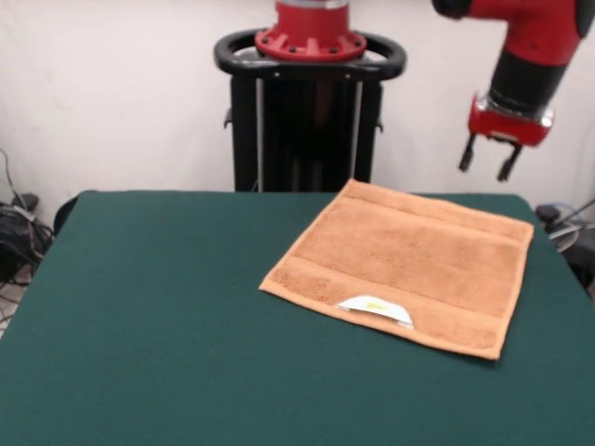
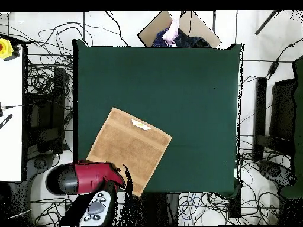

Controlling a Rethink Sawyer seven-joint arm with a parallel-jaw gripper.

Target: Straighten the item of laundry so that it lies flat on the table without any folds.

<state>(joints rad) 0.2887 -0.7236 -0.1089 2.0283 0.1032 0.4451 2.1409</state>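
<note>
The orange-tan towel [image 1: 409, 265] lies spread flat on the dark green table [image 1: 158, 316], at the right far part in the front view. Its white label [image 1: 375, 308] shows at the near edge. In the overhead view the towel [image 2: 131, 146] lies at the lower left of the table [image 2: 189, 94], with its label [image 2: 141, 124] at the upper edge. My gripper [image 1: 487, 158] hangs open and empty in the air above the towel's far right corner, clear of it. The overhead view shows the red arm [image 2: 89, 176] over the towel's lower corner.
The robot's black pedestal [image 1: 309, 111] stands behind the table's far edge. A box with cloth items shows at the top edge of the overhead view. Cables [image 2: 47, 77] lie on the floor around the table. A white bench [image 2: 10, 112] stands at the left.
</note>
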